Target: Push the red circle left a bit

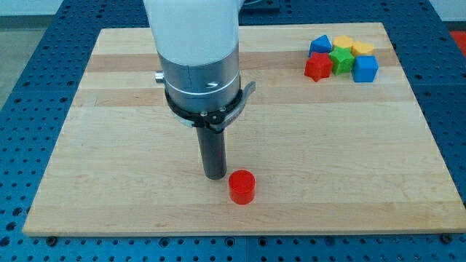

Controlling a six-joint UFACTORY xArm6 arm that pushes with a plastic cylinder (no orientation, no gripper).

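Observation:
The red circle [242, 187], a short red cylinder, stands on the wooden board [109, 145] near the view's bottom, a little right of centre. My tip [215, 175] is the lower end of the dark rod and rests on the board just left of the red circle and slightly above it in the view. A small gap shows between tip and circle; I cannot tell if they touch.
A tight cluster of blocks sits at the view's top right: a red star [317, 67], a green block [340, 61], a blue cube [365, 68], a blue block [320, 46], and two yellow blocks [343, 43] [362, 49]. Blue perforated table surrounds the board.

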